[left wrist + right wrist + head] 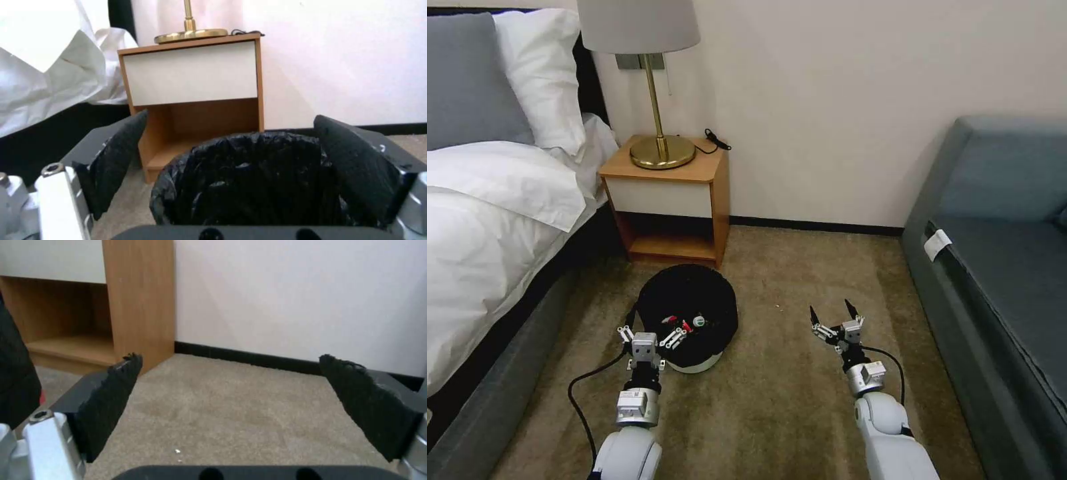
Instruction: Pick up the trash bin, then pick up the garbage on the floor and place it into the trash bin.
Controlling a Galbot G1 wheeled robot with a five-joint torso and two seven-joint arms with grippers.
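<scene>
Trash bin [688, 319], standing on the carpet before the nightstand [668, 200], is judged light and thin-walled with a slippery liner, best taken at its rim by the left gripper [650, 337], whose jaws are spread just beside it.

Wooden nightstand [664, 200] at 12 o'clock against cream wall [840, 100], white drawer front, open shelf below. Brass lamp [657, 87] w/ pale shade on top, black cord [716, 140] at its 3 o'clock. Bed [487, 220] at 9 o'clock w/ white duvet, white pillow [540, 73] and grey pillow [467, 80]. Blue-grey sofa [1000, 267] at 3 o'clock, white tag [937, 244] on front edge. Tan carpet [787, 387] underfoot, black baseboard [820, 228] along wall.
</scene>
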